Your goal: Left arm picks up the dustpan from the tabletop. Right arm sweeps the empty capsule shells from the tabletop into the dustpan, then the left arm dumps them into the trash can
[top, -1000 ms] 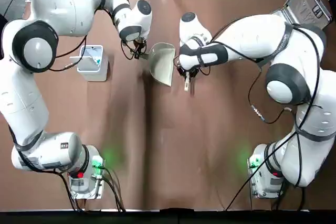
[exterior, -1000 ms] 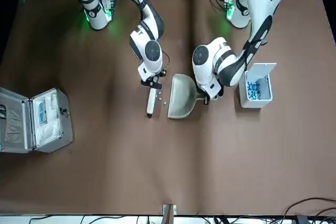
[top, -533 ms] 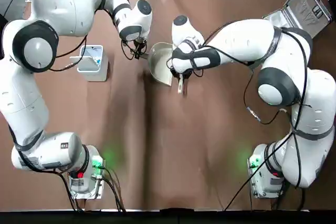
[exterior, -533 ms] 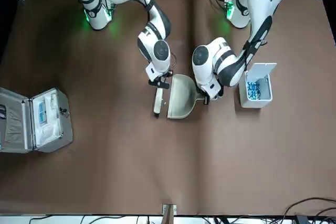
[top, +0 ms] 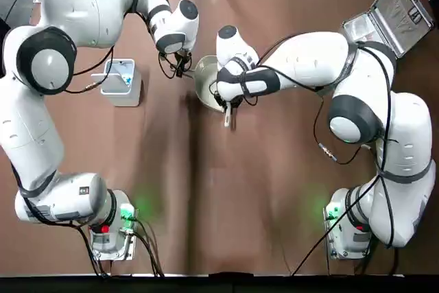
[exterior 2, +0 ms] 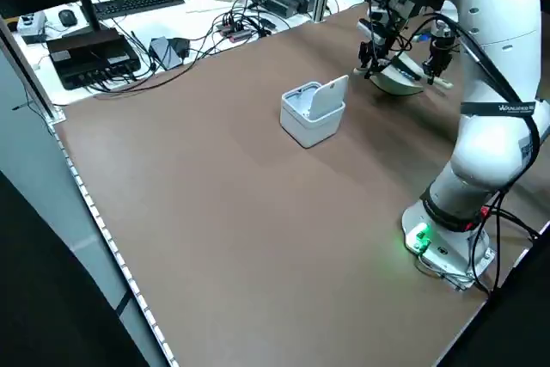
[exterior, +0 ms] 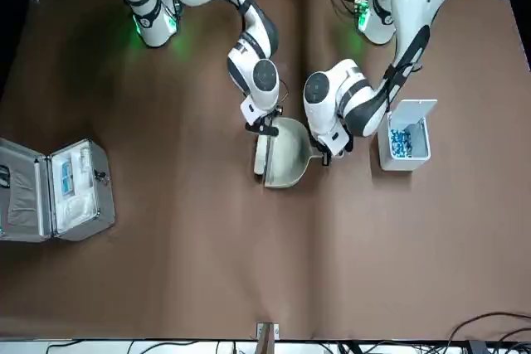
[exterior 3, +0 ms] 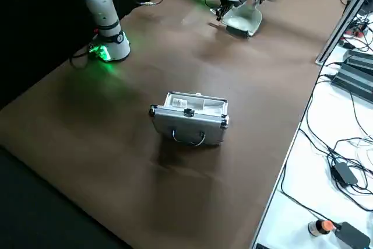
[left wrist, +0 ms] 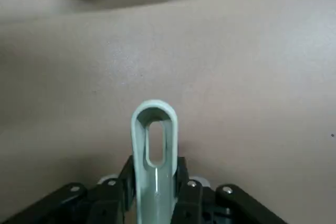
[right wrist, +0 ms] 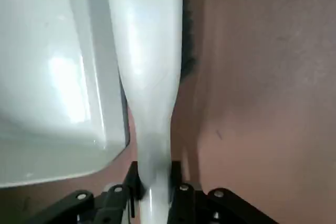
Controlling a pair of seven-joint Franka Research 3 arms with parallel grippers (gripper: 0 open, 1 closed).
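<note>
The worktop [top: 226, 204] is a wide brown surface carrying two arms, one metal case, one bin, one dustpan and one brush; the left arm [top: 75, 15] reaches in from nine o'clock in the top view, the right arm [top: 322, 53] from three o'clock, and they meet just above centre. The one silver case [exterior: 54, 191] lies open at nine o'clock in the front view, well apart from the rest. The one trash can [top: 121, 81], small, square and light grey with its lid flipped up, stands near the dustpan at its nine o'clock in the top view, bluish bits showing inside. The one dustpan [exterior: 286, 155] is pale cream, a wide scoop with a short thin looped handle [left wrist: 153, 145]; its mouth faces the right arm's side. The left hand [top: 180, 66] is clenched on that handle, at the scoop's nine o'clock in the top view. The one brush [right wrist: 147, 77], slim and white, lies along the scoop's open edge, touching it; the right hand [exterior: 264, 128] is clenched on its narrow end, at the scoop's ten o'clock in the front view. Capsule shells on the worktop cannot be made out.
</note>
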